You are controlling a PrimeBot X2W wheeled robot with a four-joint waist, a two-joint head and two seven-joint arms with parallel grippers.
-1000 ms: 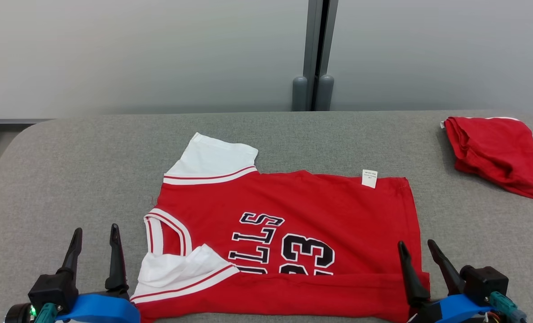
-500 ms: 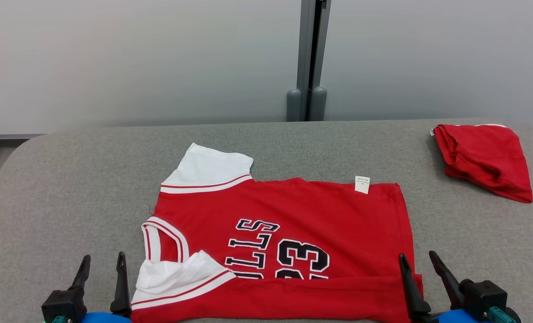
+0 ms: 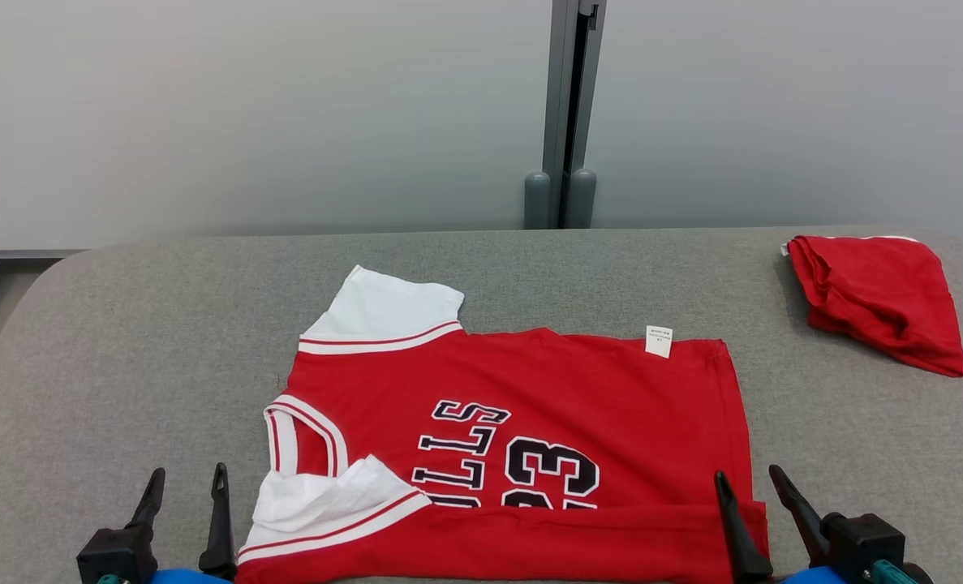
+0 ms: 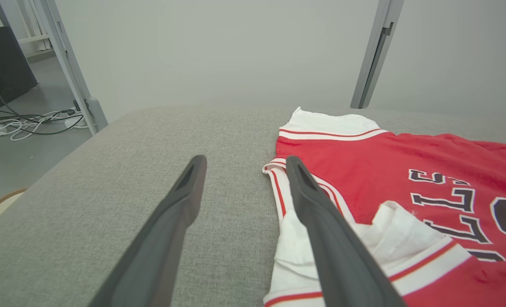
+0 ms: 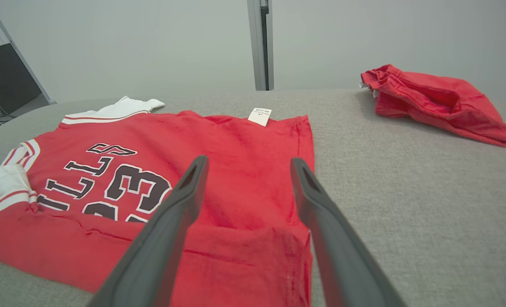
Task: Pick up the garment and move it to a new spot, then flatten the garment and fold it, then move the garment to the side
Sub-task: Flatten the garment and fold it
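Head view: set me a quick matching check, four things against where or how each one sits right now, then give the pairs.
Things:
1. jersey
2. red bundle
3. white tag
4. left gripper

Places and states:
a. bunched at the far right of the table
b. open, just left of the jersey
c. spread mid-table, near edge folded over
d. on the jersey's far edge

Pairs: 1-c, 2-a, 3-d, 4-b

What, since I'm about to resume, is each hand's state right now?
Left hand: open, holding nothing.
Right hand: open, holding nothing, above the jersey corner.
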